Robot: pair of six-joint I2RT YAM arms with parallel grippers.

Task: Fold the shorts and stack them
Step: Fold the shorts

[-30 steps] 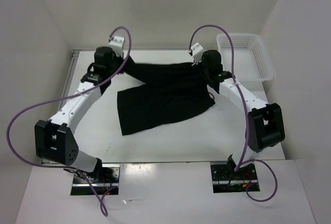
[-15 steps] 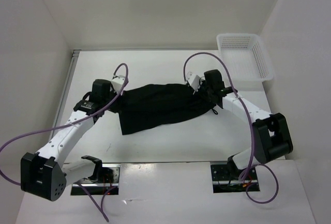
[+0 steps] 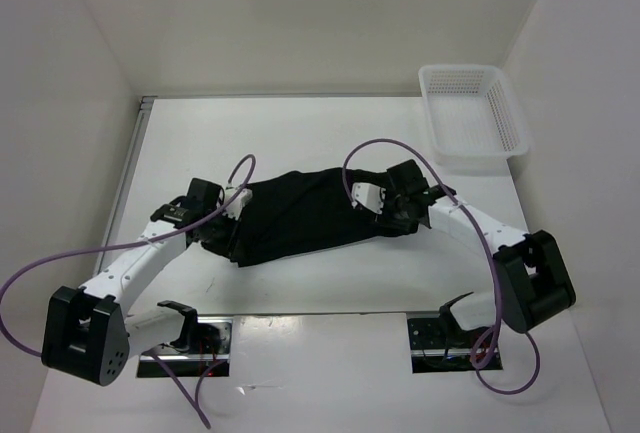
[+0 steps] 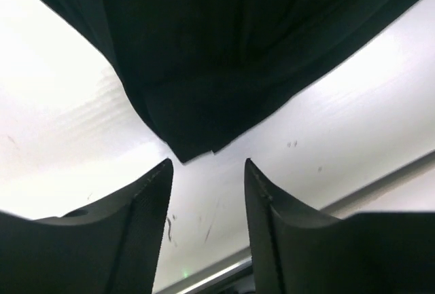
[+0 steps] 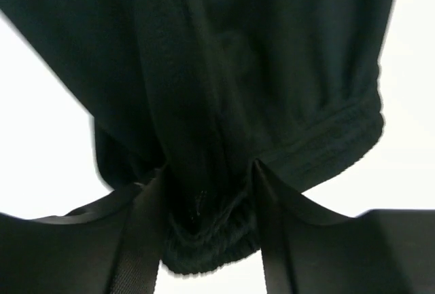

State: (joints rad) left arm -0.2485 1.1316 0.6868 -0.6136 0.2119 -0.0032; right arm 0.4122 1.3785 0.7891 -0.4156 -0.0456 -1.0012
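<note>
On the right wrist feed, my right hand (image 5: 209,172) has its two dark fingers (image 5: 146,240) spread apart. A gathered bunch of the shorts (image 5: 224,70) sits in the gap between them and reaches both inner faces. Beyond the fingertips the black fabric fills most of the picture, lying in soft lengthwise folds. I can make out the ribbed elastic waistband (image 5: 340,131) curving across the right side and running down into that bunch. The counter (image 5: 41,124) shows white on the left, in the upper right corner and below the waistband.
</note>
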